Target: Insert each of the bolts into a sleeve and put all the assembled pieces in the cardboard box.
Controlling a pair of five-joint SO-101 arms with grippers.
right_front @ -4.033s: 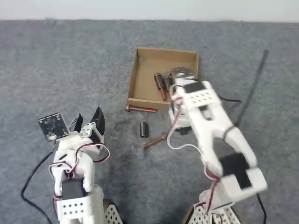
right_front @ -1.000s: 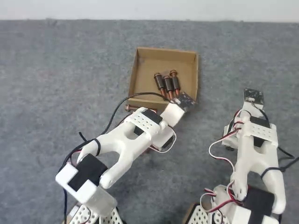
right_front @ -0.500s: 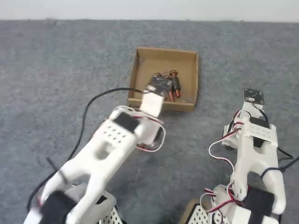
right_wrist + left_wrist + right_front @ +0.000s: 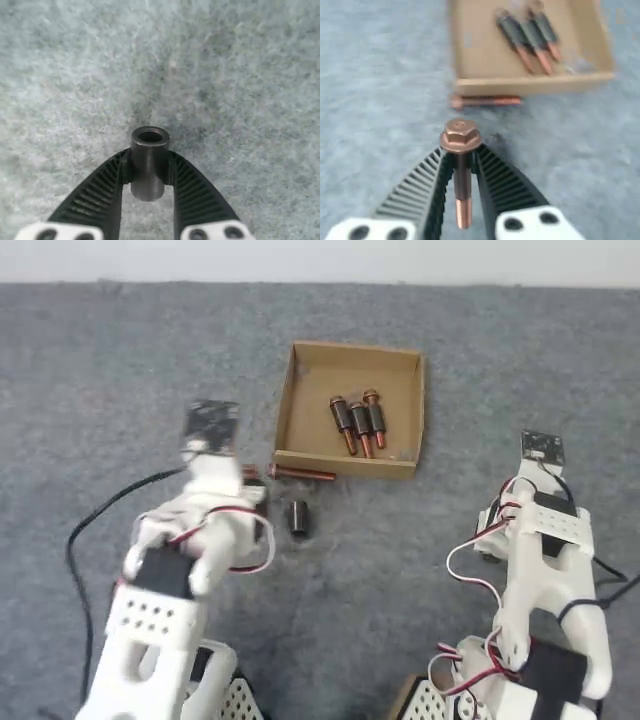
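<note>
Insertion step: left gripper (image 4: 462,156) holds a bolt (image 4: 462,175), right gripper (image 4: 148,160) a sleeve (image 4: 148,167), both short of the cardboard box (image 4: 345,463); next, align their axes.

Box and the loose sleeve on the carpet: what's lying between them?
A lone bolt lies on the carpet between the sleeve and the box, alongside the box's near wall. The high view shows it.

Copper-coloured bolt (image 4: 462,170), black ridged fingers (image 4: 426,186), dark grey sleeve (image 4: 149,165), tan cardboard box (image 4: 290,410), copper-and-dark-grey assembled pieces (image 4: 358,423), mottled light-and-dark grey carpet (image 4: 120,360), white arms (image 4: 545,540) with red and white wires (image 4: 450,562)
</note>
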